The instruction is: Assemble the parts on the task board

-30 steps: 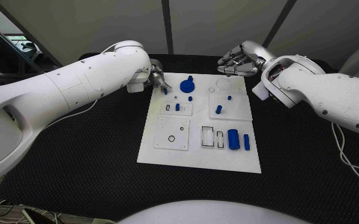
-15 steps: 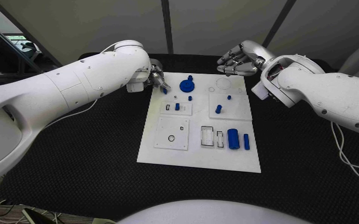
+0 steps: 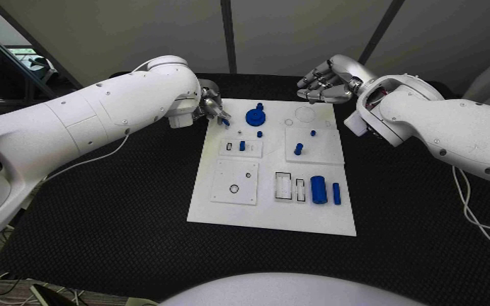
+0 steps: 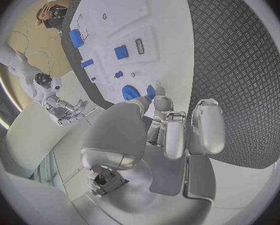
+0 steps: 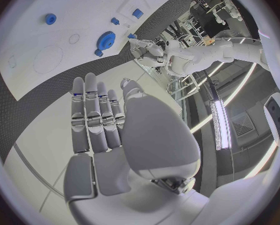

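The white task board (image 3: 270,210) lies in the middle of the table. My left hand (image 3: 209,105) hovers at its far left corner and pinches a small blue part (image 3: 224,120) between thumb and fingertip; the left wrist view shows that part (image 4: 151,91) beside the blue gear (image 4: 128,91). The gear (image 3: 255,116) stands on the board's far end. My right hand (image 3: 325,85) hangs over the far right corner with straight fingers (image 5: 96,110) and holds nothing. A blue cylinder (image 3: 318,190) and a blue bar (image 3: 336,193) lie near the board's right edge.
Small blue pegs stand in the two middle plates (image 3: 242,146) (image 3: 298,149). Two empty rectangular slots (image 3: 283,186) sit left of the cylinder. Black mat (image 3: 112,221) surrounds the board on all sides.
My left arm has swung slightly outward, and its hand has edged a little toward the far side, keeping the small blue part. The right hand has stayed in place.
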Robot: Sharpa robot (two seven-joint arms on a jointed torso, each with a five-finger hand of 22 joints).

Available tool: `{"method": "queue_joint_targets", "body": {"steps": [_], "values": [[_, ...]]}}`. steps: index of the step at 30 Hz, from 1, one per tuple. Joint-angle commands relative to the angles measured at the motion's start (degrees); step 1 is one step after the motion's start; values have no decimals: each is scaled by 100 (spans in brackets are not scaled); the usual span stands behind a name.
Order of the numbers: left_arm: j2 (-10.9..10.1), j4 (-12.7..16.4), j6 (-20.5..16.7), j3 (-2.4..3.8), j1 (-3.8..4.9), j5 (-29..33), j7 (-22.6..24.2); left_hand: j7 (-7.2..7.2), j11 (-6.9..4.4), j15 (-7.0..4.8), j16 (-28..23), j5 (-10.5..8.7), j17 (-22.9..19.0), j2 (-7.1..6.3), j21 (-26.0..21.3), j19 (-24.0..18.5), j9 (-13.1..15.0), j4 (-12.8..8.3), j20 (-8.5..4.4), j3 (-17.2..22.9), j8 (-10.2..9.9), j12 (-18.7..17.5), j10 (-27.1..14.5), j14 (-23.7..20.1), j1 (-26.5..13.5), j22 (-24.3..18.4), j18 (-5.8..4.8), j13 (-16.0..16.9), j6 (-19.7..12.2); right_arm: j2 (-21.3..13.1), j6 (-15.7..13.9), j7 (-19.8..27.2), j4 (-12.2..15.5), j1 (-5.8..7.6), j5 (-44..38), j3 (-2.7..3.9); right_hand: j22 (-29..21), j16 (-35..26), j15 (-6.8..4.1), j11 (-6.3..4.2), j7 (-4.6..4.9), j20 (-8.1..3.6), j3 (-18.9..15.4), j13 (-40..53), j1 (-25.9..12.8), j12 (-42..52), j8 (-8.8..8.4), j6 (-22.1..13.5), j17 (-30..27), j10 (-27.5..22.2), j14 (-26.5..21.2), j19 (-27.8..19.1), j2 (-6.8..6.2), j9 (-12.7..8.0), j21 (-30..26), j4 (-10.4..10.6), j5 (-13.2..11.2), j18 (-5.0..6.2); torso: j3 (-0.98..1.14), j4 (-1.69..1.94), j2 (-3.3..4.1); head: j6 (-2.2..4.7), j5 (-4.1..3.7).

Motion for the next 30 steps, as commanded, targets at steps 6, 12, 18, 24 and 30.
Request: {"method": "queue_joint_targets", "body": {"steps": [6, 12, 18, 24, 30], "values": [[-398, 649, -571, 1, 1, 206, 64, -11, -17, -58, 33, -14, 1346, -139, 32, 48, 48, -356, -21, 575, 79, 1, 90, 537, -128, 223, -35, 44, -37, -17, 16, 73, -12, 10, -11, 5, -6, -32, 5, 6, 32, 3, 34, -6, -52, -17, 27, -2, -6, -50, -22, 34, 21, -1, -39, 9, 22, 64, 1, 3, 2, 17, 22], [-672, 1116, -758, -4, -31, 137, 40, -17, -24, -63, 37, -16, 1351, -204, 34, 55, 68, -402, -26, 703, 99, 1, 105, 539, -176, 234, -37, 44, -40, -31, 13, 74, -3, 10, -11, 5, -6, -32, 5, 6, 32, 3, 34, -6, -52, -17, 27, -2, -6, -50, -22, 34, 21, -1, -39, 9, 22, 64, 7, 2, -6, 27, 51], [-883, 1492, -915, -15, -87, -152, 101, -28, -34, -69, 41, -20, 1356, -353, 32, 59, 93, -493, -32, 852, 124, 4, 134, 542, -199, 244, -37, 57, -41, -52, 8, 70, 8, 10, -11, 4, -9, -31, 3, 3, 30, 2, 50, -9, -51, -14, 32, 3, -10, -44, -22, 38, 27, 0, -45, 9, 23, 64, 7, -4, -4, 32, 58], [-990, 1783, -1079, -39, -168, -548, 185, -47, -55, -88, 75, -17, 1404, -555, 69, 97, 116, -635, -48, 1144, 148, 20, 225, 559, -183, 301, -50, 110, -14, -69, 7, 69, 16, 10, -11, 4, -9, -31, 3, 3, 30, 2, 50, -9, -51, -14, 32, 3, -10, -44, -22, 38, 27, 0, -45, 9, 23, 64, 7, -8, 2, 33, 67], [-1035, 1961, -1116, -63, -240, -774, 220, -52, -65, -101, 95, -18, 1432, -747, 97, 127, 128, -745, -63, 1466, 152, 18, 303, 569, -184, 344, -60, 142, 19, -77, 8, 70, 19, 10, -10, 4, -9, -31, 3, 3, 30, 2, 50, -9, -51, -14, 32, 3, -10, -44, -22, 38, 27, 0, -45, 9, 23, 64, 2, -3, 6, 27, 66]]}}
